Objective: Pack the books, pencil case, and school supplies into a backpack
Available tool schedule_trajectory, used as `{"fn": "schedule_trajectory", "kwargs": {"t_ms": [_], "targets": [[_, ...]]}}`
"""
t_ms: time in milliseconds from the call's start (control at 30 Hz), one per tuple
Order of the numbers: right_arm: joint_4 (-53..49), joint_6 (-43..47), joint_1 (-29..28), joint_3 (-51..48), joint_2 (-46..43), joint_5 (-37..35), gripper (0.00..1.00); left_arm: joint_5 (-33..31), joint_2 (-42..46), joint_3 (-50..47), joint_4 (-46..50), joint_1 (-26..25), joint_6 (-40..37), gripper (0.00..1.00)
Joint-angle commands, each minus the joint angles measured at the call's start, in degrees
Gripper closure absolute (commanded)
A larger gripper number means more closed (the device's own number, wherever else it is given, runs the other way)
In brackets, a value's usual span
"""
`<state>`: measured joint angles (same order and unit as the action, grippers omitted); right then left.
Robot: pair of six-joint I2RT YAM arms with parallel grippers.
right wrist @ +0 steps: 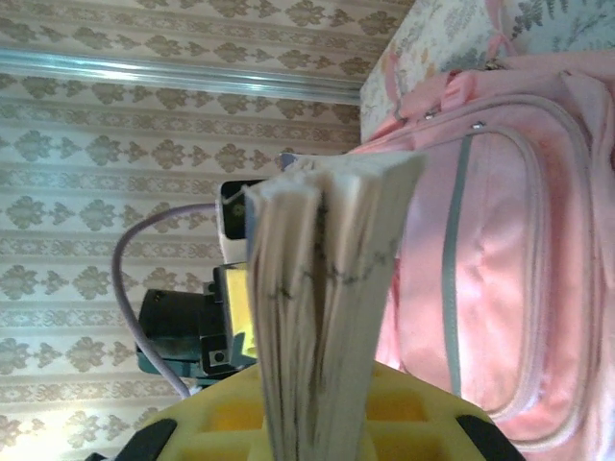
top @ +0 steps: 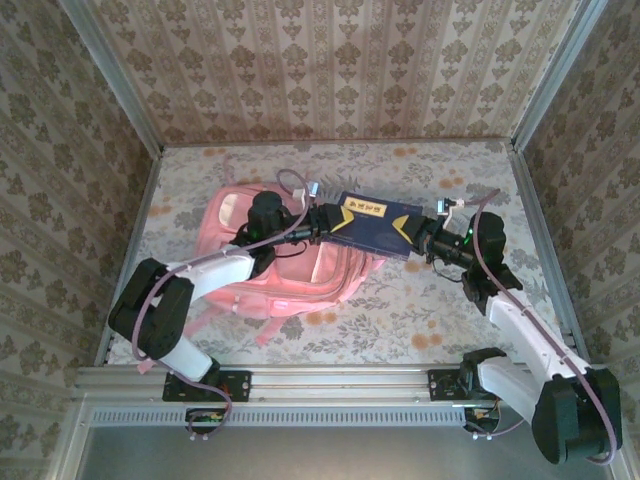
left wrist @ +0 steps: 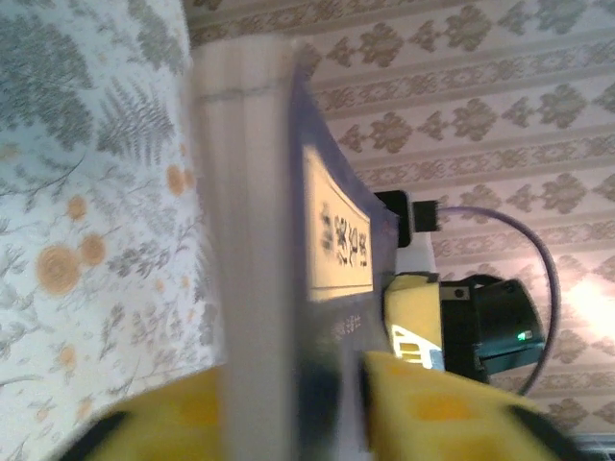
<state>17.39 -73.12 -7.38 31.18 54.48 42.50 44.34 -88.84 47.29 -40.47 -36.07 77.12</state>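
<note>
A dark navy book point(top: 375, 222) with a yellow label hangs just right of the pink backpack point(top: 330, 275), level between both arms. My right gripper point(top: 420, 238) is shut on its right edge. In the right wrist view the fanned page edges point(right wrist: 327, 288) are pinched in the right gripper point(right wrist: 317, 423), with the backpack point(right wrist: 500, 259) behind. My left gripper point(top: 328, 222) straddles the left end. In the blurred left wrist view the book point(left wrist: 336, 226) stands inside the left gripper point(left wrist: 293, 403), with a dark gap between the cover and one yellow finger point(left wrist: 432, 403).
The floral tablecloth point(top: 440, 310) lies bare in front of and right of the backpack. Patterned walls and metal frame rails point(top: 540, 240) close in the table on three sides. A pink strap point(top: 265, 335) trails toward the front edge.
</note>
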Motion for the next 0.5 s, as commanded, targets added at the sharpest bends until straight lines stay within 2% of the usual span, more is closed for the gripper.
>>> {"fn": "schedule_trajectory", "kwargs": {"t_ms": [0,67,100,167,333,467], "targets": [[-10.4,6.9,1.2,3.3,-5.1,-4.6,1.0,-2.0,4.4,3.8,18.0,0.1,-13.4,0.48],[-18.7,11.8,2.3,5.2,-7.8,-8.5,1.0,-6.9,6.1,9.1,38.5,-0.4,-26.3,0.42],[-21.3,13.5,2.7,5.7,-8.7,-9.9,1.0,-12.3,6.1,11.8,47.1,-0.8,-31.4,0.41],[-23.4,15.4,3.4,6.2,-9.5,-10.6,1.0,-17.9,4.7,17.3,59.4,-1.7,-39.7,0.41],[-27.3,18.6,4.0,7.6,-9.8,-11.5,1.0,-21.4,1.4,20.8,66.0,-0.9,-46.1,0.39],[-28.1,19.7,4.1,8.2,-9.7,-11.9,1.0,-21.5,-3.1,25.4,71.3,-0.4,-49.7,0.4]]}}
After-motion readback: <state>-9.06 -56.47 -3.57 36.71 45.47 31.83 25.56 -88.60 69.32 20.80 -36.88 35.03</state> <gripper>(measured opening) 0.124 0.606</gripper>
